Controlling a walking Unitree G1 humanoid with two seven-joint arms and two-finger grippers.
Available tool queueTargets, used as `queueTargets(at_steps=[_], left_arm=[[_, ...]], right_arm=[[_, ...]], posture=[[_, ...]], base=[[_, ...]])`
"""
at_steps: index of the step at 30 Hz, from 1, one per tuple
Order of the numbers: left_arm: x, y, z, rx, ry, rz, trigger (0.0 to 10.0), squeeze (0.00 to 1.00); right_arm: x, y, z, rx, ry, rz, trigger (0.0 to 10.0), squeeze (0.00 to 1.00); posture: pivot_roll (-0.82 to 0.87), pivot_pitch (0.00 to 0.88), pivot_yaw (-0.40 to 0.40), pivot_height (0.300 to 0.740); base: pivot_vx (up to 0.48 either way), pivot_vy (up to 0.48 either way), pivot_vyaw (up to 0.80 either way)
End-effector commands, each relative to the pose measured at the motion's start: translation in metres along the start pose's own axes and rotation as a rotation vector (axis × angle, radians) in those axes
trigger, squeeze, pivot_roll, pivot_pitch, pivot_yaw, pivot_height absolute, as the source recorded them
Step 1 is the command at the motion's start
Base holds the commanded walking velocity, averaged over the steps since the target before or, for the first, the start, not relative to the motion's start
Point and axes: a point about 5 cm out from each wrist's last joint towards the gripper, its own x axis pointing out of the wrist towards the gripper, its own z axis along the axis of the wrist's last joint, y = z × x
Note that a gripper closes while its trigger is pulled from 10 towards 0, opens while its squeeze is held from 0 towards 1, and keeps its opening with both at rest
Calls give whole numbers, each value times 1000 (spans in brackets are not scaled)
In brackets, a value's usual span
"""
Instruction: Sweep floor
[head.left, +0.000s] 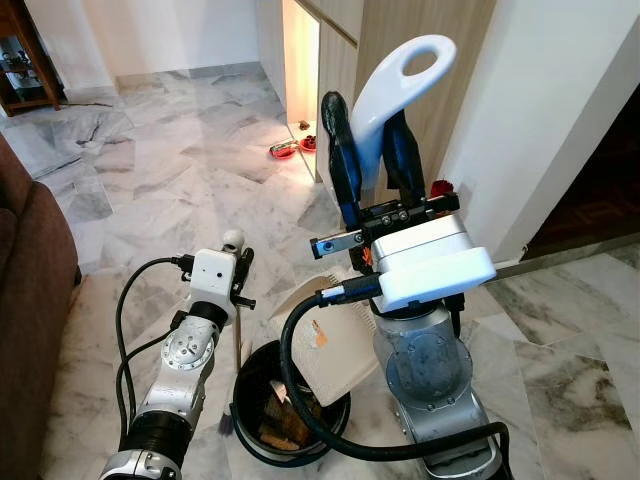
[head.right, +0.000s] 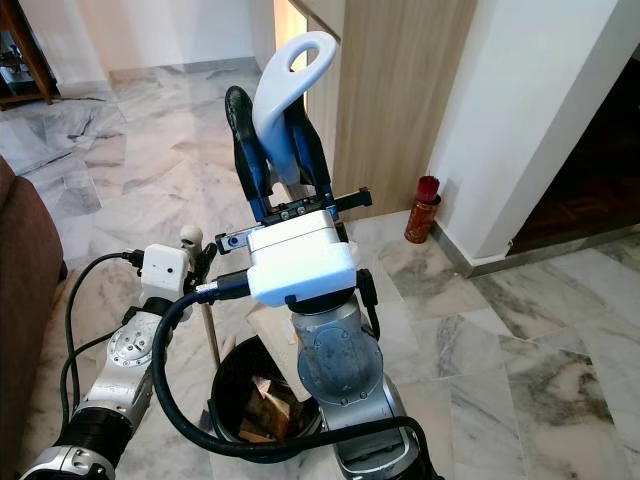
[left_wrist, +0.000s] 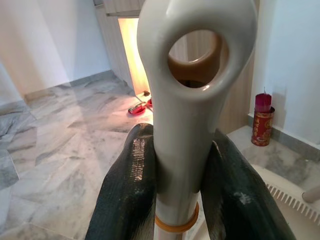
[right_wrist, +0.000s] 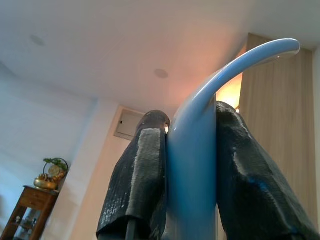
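My right gripper (head.left: 368, 115) points up in front of me, shut on the white looped handle (head.left: 405, 80) of a cream dustpan (head.left: 335, 345). The pan hangs tilted over a black bin (head.left: 250, 385) with brown debris inside. My left gripper (head.left: 240, 278), low on the left, is shut on a thin wooden broom stick (head.left: 238, 345) with a white knob (head.left: 232, 240) on top. In the left wrist view black fingers (left_wrist: 127, 185) pinch a white looped handle (left_wrist: 192, 95). Fingers (right_wrist: 137, 180) in the right wrist view clamp a pale curved handle (right_wrist: 192, 165).
A brown sofa (head.left: 30, 290) stands close on my left. Ahead is a wooden cupboard (head.right: 400, 90) with red bowls (head.left: 285, 150) at its lit base and a red canister (head.right: 422, 208) by the white wall corner (head.right: 520, 120). Marble floor (head.left: 180, 170) stretches ahead left.
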Motion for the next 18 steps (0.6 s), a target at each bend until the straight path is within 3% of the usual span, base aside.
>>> queueTargets(at_steps=[1,4,8,10,13,18], left_arm=[[5,-3,10,3,-57,-12,10000,0],[5,-3,10,2,-56,-13,10000,0],[5,-4,10,1,-54,-18,10000,0],[5,-4,10,0,-53,-19,10000,0],[5,-4,9,0,-51,-20,10000,0],[4,-4,9,0,-47,-24,10000,0]], right_arm=[[5,-4,12,-4,-71,-23,10000,0],[6,-13,4,-56,-53,-33,10000,0],[8,-43,-12,-187,-19,-89,10000,0],[8,-51,-16,-222,-2,-107,10000,0],[1,-75,-29,-306,54,-154,10000,0],[-15,-104,-51,-360,163,-239,10000,0]], posture=[[117,21,-31,740],[115,21,-30,740],[113,23,-28,740],[112,23,-27,740],[113,27,-26,740],[111,30,-23,740]], base=[[0,0,0],[0,0,0],[0,0,0],[0,0,0],[0,0,0],[0,0,0]])
